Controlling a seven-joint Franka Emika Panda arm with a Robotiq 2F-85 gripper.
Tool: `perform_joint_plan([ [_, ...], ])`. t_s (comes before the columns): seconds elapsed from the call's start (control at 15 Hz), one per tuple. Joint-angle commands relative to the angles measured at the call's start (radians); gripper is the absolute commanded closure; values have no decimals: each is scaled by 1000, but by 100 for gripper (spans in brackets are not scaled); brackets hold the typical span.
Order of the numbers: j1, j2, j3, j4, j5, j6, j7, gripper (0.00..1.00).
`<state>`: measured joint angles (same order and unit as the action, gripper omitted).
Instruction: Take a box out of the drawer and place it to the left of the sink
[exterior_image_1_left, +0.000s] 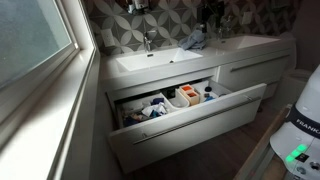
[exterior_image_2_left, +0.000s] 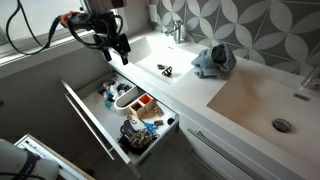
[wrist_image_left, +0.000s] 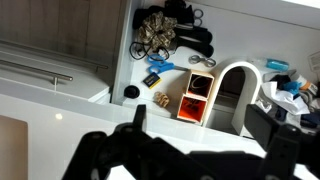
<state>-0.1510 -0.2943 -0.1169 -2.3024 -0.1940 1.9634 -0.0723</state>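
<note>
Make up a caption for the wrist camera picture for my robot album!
Open gripper hovers above the open drawer, looking down on an orange box and tangled dark clutter.

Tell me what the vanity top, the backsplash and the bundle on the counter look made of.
Vanity top: white and smooth, semi-gloss with soft light reflections, and the basin looks moulded in. Likely ceramic or cast resin.
Backsplash: grey-and-white geometric tiles, probably glazed ceramic. The grout is too small to judge.
Bundle: blue-grey and crumpled with soft folds, so fabric, likely a cloth or towel.
</note>
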Motion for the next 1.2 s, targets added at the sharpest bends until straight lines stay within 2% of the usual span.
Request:
perform_joint_plan([
  [0.0, 35, 24, 2, -40, 48, 39, -14, 0],
  [0.47, 41, 117, 12, -201, 65, 223, 110, 0],
  [0.93, 12, 246, -10, -322, 30, 557, 124, 0],
  [1.0, 19, 210, -4, -303, 45, 486, 102, 0],
  [1.13, 15, 243, -8, -316, 43, 532, 102, 0],
])
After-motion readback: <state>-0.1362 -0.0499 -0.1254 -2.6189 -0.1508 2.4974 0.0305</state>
